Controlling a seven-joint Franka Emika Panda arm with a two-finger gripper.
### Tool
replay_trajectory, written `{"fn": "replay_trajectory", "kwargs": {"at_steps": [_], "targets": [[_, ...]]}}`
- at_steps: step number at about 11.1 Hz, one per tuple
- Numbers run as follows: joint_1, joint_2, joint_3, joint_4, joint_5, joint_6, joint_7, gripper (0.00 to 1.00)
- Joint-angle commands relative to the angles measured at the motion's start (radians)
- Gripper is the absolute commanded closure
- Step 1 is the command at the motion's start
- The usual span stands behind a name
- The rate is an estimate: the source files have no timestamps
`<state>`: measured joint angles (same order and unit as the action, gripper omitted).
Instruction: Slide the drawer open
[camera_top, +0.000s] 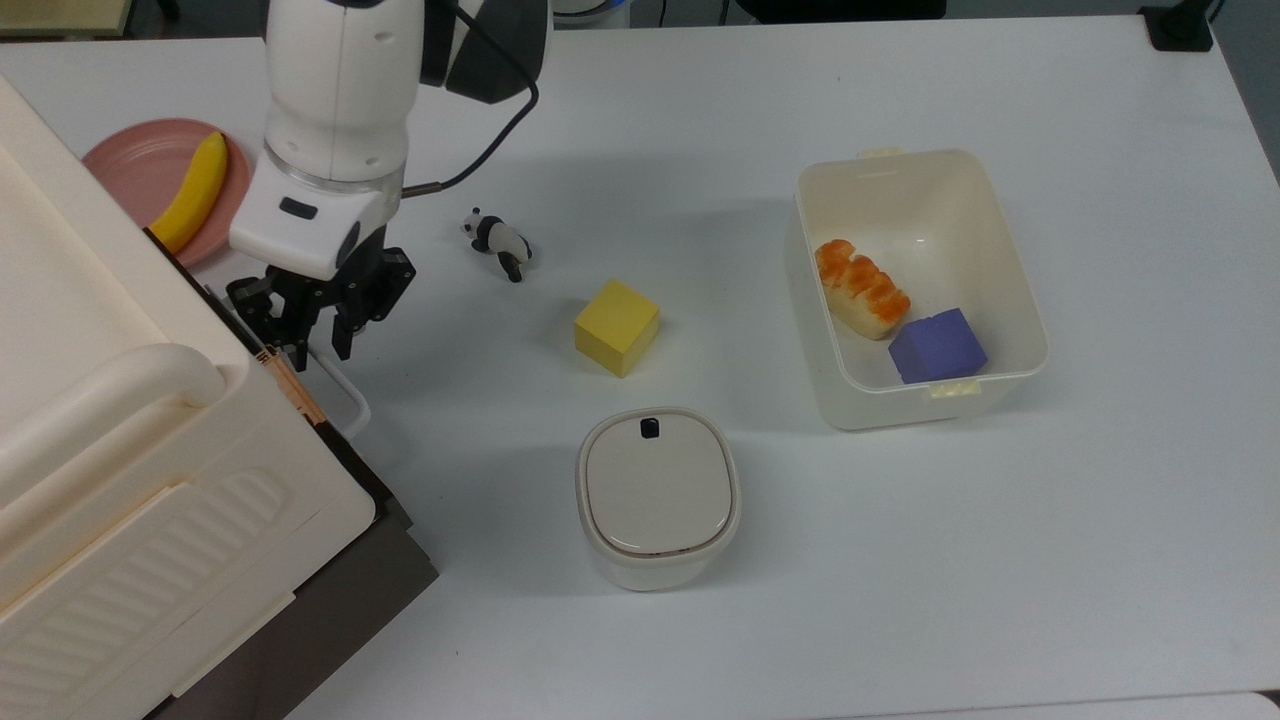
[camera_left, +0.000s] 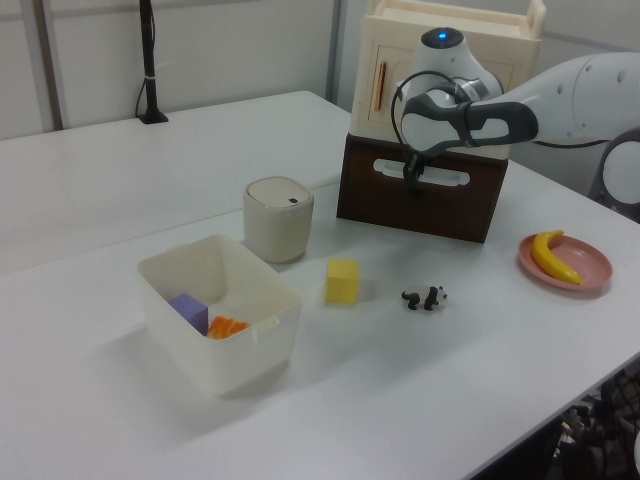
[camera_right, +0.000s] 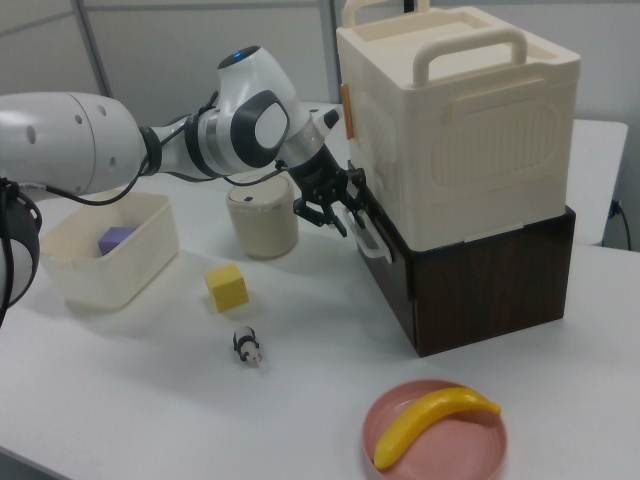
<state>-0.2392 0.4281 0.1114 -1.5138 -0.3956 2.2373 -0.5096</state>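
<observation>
We hold the gripper (camera_top: 318, 345) at the white handle (camera_top: 340, 390) of the drawer (camera_left: 420, 200), under the cream cabinet (camera_right: 455, 130), fingers seemingly narrowed round the bar, so a pull slides it out.

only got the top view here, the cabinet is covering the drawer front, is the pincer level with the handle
Observer: Yes. In the right view the pincer sits at the height of the white handle, at the handle's end toward the right view's left.
Operator: is the drawer out at all
Observer: No. In the right view the drawer has its dark front flush with the dark side wall under the cream cabinet.
Operator: where on the front is the handle
Observer: In the left view it runs across the top part of the dark panel, roughly centred.
</observation>
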Motion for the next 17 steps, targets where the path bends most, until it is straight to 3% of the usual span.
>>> {"fn": "replay_trajectory", "kwargs": {"at_steps": [1, 4, 7, 13, 17], "targets": [[-0.014, -0.008, 0.013, 0.0, -0.008, 0.022, -0.006, 0.76], [-0.014, -0.006, 0.013, -0.003, -0.011, 0.022, -0.013, 0.82], [-0.014, -0.005, 0.013, -0.006, -0.011, 0.022, -0.015, 1.0], [-0.014, -0.009, 0.014, -0.012, -0.006, 0.021, -0.02, 1.0], [-0.014, -0.057, 0.059, -0.075, -0.003, 0.016, -0.012, 1.0]]}}
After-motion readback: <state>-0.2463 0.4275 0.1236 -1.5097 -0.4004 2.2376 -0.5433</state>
